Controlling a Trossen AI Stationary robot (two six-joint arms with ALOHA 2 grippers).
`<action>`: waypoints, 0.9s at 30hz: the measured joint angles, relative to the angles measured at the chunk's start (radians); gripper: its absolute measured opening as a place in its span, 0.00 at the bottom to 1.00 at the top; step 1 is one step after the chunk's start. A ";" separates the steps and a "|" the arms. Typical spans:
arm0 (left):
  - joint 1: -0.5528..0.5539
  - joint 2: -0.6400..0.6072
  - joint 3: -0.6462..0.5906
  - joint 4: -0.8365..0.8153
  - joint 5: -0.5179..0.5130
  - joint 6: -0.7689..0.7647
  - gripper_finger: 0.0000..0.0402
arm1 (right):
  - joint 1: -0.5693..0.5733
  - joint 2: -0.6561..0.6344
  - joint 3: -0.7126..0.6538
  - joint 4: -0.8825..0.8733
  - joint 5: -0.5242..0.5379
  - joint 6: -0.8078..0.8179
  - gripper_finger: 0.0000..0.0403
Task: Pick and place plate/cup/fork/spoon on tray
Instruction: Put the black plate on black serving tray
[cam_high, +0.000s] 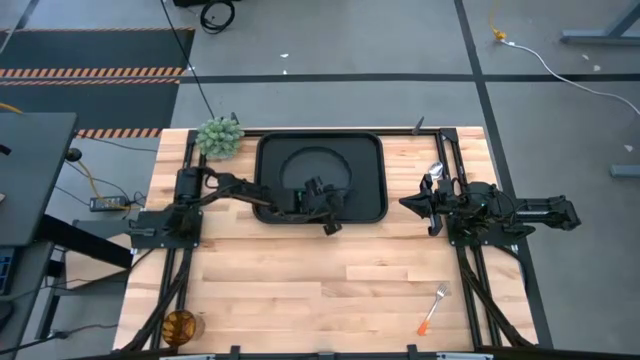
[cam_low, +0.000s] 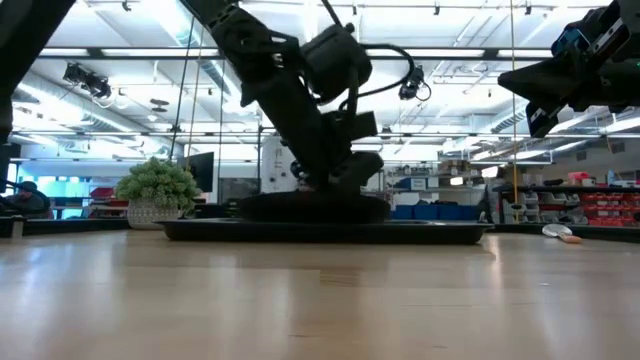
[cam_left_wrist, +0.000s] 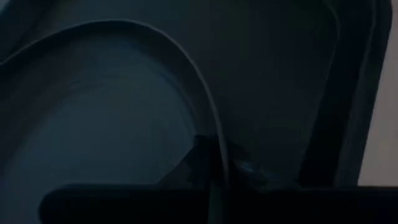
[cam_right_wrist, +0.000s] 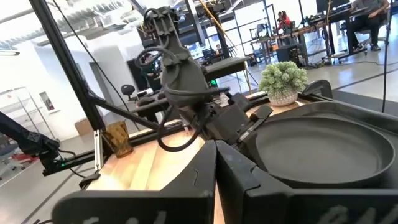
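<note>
1. Where the tray (cam_high: 372, 150) sits at 12 o'clock on the table (cam_high: 300, 290): round matte-black plate (cam_high: 300, 160) flat inside it, raised rim showing, much smaller than the tray.
2. Left tool (cam_high: 322, 192) low over the plate's 5 o'clock edge; clenched or released, cannot tell.
3. Right tool (cam_high: 410, 203) at 3 o'clock, off the tray, clenched on nothing.
4. Seen from above: fork (cam_high: 433, 308) at 5 o'clock, silver tines, orange-red handle; spoon (cam_high: 435, 172) at 2 o'clock beside the right arm; amber cup (cam_high: 180, 325) at 7 o'clock.
5. Left wrist view: the plate's curved rim (cam_left_wrist: 211, 124), dark and close.
6. Low view: tray as a thin black band (cam_low: 420, 232), green plant ball (cam_low: 155, 190) beside it at 11 o'clock.
7. Pale wood planks underfoot; beyond, grey floor, bright ceiling lights, shelving.
</note>
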 joint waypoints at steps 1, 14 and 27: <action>0.001 0.000 0.000 0.003 0.005 -0.002 0.08 | 0.000 0.000 0.000 0.000 0.000 0.000 0.04; -0.042 0.000 0.000 0.091 -0.025 -0.008 0.21 | 0.000 0.000 0.000 0.000 0.000 0.000 0.04; -0.057 0.000 0.000 0.179 -0.155 0.173 0.26 | 0.000 0.000 0.000 0.000 0.000 0.000 0.04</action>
